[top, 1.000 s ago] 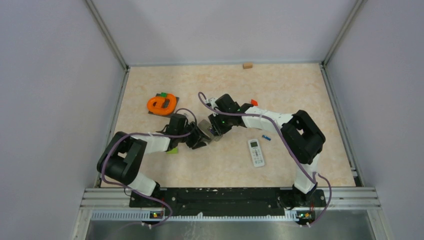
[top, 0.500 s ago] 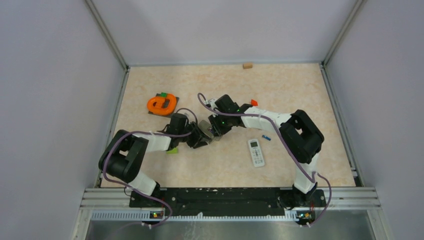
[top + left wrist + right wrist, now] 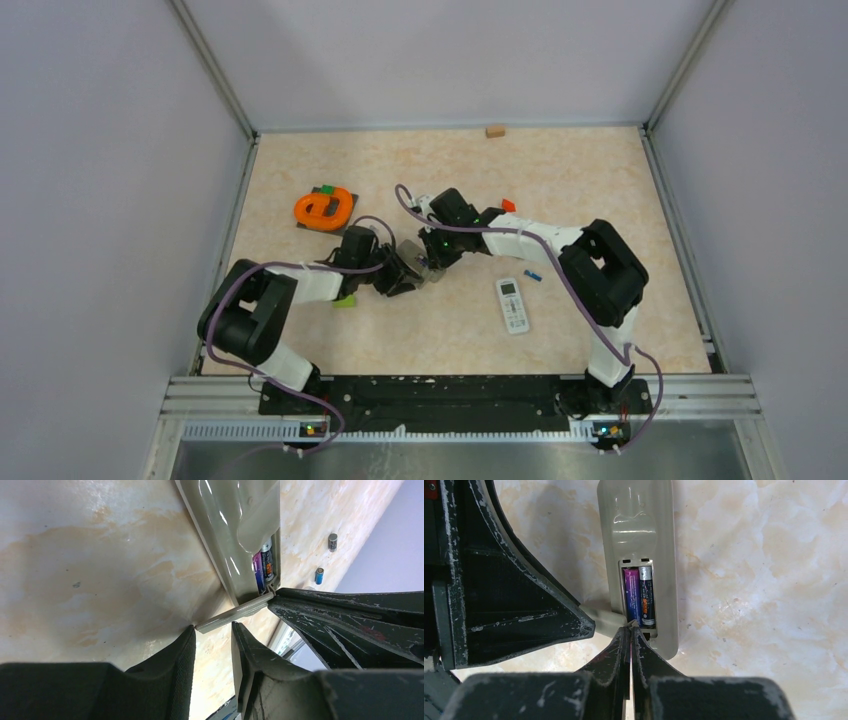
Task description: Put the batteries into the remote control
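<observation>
Batteries are slim cells: light, rigid, with smooth round jackets. I expect them to roll on the table (image 3: 754,580) and to squirt out of any pinch taken near an end. Best hold, I think, is across the barrel at mid-length with the jaws square to the axis. There's no real crush risk, but the bay's spring end will likely push back on insertion.

Looks and location:
- The purple battery (image 3: 631,595) and the black battery (image 3: 647,597) (orange and white print on its label) lie side by side in the open bay of the grey remote (image 3: 636,520).
- That remote lies back-up on the table, mid-workspace, between the two grippers. Both cells look seated and the bay looks full.
- Two more are loose, well apart from it: the blue battery (image 3: 319,575) (top view puts it just beside the white remote (image 3: 512,305), right of centre) and the dark grey battery (image 3: 332,541).

Grippers:
- The right gripper (image 3: 630,630) is clenched, fingers pressed together. Its tips are at the bay's lower edge, touching one end of the cover (image 3: 235,612), a thin grey plate seen edge-on. That end is pinched between the tips.
- The left gripper (image 3: 213,626) has its jaws apart, with bare table showing through the gap. The cover's other end sits at the mouth against one fingertip, not clamped as far as I can see.

My read is that this remote is loaded and only the cover is left to close. The cover is thin plastic and probably flexes, so work it by the edges.
</observation>
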You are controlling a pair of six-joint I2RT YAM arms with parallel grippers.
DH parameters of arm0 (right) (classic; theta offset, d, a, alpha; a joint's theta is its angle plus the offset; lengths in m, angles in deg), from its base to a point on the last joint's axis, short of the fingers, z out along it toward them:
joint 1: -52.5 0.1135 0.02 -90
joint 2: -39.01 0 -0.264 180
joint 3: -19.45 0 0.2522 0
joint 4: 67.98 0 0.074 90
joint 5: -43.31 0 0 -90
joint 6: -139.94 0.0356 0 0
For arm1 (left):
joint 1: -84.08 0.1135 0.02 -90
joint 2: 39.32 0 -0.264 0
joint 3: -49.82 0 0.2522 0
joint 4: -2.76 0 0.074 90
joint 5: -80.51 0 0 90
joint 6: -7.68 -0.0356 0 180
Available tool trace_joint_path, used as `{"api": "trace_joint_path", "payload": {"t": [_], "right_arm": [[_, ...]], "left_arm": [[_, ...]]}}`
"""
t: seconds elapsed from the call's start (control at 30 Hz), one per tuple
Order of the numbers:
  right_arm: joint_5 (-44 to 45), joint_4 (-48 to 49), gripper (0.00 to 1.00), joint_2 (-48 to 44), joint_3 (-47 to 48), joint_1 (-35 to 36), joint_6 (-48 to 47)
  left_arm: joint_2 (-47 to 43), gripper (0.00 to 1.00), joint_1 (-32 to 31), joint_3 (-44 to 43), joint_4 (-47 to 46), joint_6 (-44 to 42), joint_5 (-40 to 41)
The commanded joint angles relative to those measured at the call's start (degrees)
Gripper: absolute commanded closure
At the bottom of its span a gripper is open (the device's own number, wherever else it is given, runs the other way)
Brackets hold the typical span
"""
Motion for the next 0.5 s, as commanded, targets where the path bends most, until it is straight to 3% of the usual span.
{"api": "trace_joint_path", "payload": {"t": [0.0,0.13,0.47], "right_arm": [[0.7,2.9,1.00,-3.1,-0.5,0.4,1.8],[2.4,4.3,1.00,-5.0,-1.9,0.0,4.5],[3.3,8.9,1.00,-11.7,-9.0,-1.9,14.0]], "left_arm": [[-0.9,0.63,-0.1,-1.6,3.4,-2.1,3.9],[-3.6,0.58,-0.1,-2.2,5.1,-3.1,4.6],[-13.9,0.16,0.1,-4.1,13.5,-7.3,10.9]]}}
